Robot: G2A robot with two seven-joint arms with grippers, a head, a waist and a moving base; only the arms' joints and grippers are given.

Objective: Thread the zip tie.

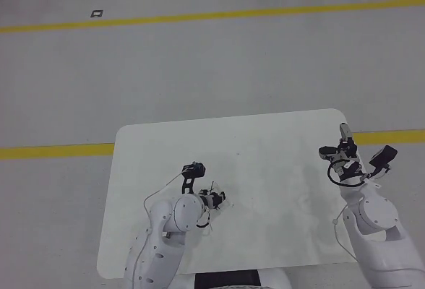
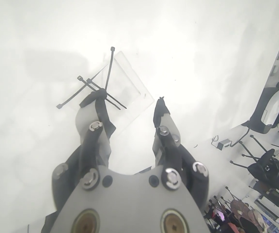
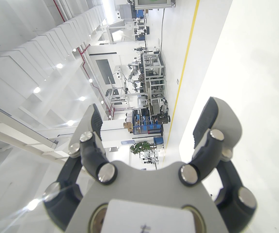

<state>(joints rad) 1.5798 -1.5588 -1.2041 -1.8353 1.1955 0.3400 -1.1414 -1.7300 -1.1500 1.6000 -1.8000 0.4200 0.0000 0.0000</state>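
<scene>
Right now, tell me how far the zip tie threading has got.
Nothing looks done: the black zip ties lie loose and crossed over the clear tray, none looped. Nothing is in hand: the left jaws stand open close to them, and the right jaws are open at the table's edge. Grasping and threading remain.

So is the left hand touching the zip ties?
Cannot tell. In the left wrist view one fingertip covers where the zip ties cross; contact is hidden.

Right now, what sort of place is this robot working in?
Probably a factory or robotics lab hall: yellow floor lines, equipment racks with another robot arm, and a white work table.
</scene>
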